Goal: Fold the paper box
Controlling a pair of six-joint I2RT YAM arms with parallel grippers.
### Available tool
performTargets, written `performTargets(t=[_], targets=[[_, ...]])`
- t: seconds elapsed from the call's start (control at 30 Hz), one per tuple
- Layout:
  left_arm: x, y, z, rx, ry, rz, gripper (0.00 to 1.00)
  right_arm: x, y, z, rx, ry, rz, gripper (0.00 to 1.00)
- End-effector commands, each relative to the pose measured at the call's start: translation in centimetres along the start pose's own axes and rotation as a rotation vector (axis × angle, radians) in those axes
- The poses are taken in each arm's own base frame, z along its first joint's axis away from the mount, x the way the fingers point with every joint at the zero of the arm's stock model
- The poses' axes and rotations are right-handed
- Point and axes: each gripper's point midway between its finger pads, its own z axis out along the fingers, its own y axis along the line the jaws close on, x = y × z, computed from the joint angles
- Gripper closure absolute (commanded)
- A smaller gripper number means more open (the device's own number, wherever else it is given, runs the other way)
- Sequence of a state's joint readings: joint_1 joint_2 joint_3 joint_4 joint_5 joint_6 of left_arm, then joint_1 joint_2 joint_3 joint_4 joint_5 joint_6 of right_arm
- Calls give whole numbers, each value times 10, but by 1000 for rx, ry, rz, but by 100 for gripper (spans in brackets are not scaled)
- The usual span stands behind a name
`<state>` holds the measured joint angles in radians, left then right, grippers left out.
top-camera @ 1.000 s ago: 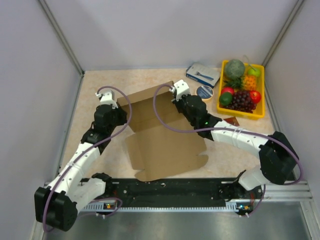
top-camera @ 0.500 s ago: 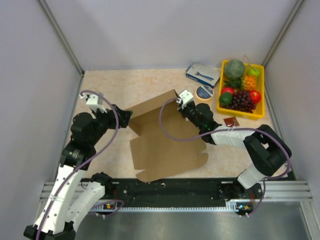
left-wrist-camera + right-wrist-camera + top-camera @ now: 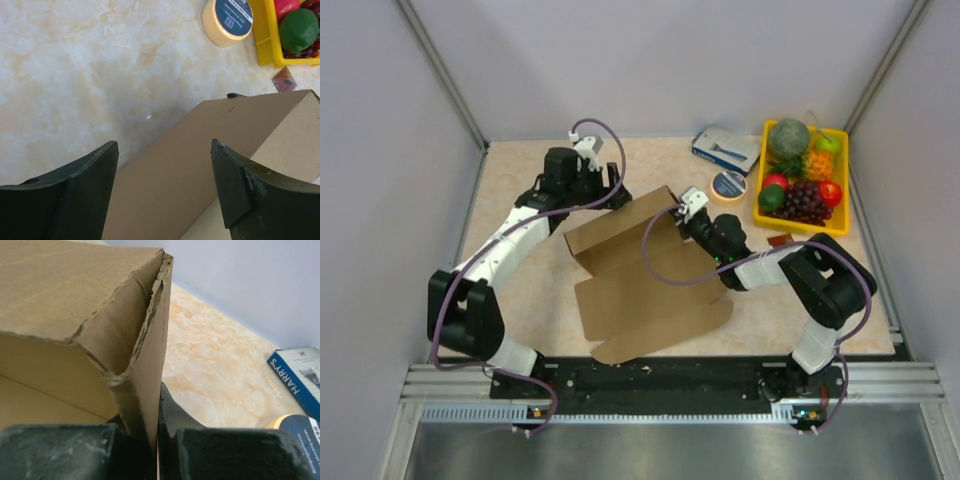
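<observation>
Paper box (image 3: pixel 640 275) sits mid-table (image 3: pixel 520 290), well left of the yellow fruit tray (image 3: pixel 840 228). Base panel and near flaps lie flat toward the arm bases. Far panel is stood up and tilted, not square to the base.

Right gripper (image 3: pixel 686 206) is pressed together on the right-end corner of that raised panel. The wrist view shows the cardboard edge pinched between the fingers (image 3: pixel 190 440), with the torn corrugated corner rising just above them. That grip looks like what is holding the panel up.

Left gripper (image 3: pixel 608 186) is spread wide and holds nothing. It hovers over the far side of the raised panel near the middle of its length, both fingers (image 3: pixel 90 180) clear of the cardboard as far as I can tell. Tape roll (image 3: pixel 227 19) is well beyond, not in the way.

My read: wall-raising step, early in the task. One wall is half up, no side flaps are turned in, nothing is locked.

Next move, I'd guess, is for the left gripper to come down onto the panel's middle and either straddle the top edge or push the outer face. It needs to close on the edge only, while the right holds its corner. Otherwise the panel could twist or the blank could slide.
</observation>
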<state>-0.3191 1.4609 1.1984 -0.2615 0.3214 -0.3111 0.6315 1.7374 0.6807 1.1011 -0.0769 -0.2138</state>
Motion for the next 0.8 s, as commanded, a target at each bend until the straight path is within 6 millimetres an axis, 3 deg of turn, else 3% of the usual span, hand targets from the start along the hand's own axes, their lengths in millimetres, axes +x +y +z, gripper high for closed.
performTargets(t=[0.0,0.1,0.27,0.33,0.4,0.53,0.6,0.77], targets=[[-17,-25,11,107,-10,100,21,-10,23,6,-94,-46,111,100],[-7,-28,20,160,33,107,23,-3,25,8,-95,11,139,99],[8,-38,20,227,66,88,31,12,10,3,2,80,161,93],[9,-41,19,248,52,82,30,13,5,2,35,97,169,86],[12,-43,21,253,61,79,30,13,2,1,47,128,181,72],[19,-43,26,245,93,69,30,7,-2,-11,72,149,195,61],[21,-45,26,254,99,69,30,8,-3,-17,83,153,184,60],[26,-56,27,281,109,76,31,10,-3,-5,88,142,164,65]])
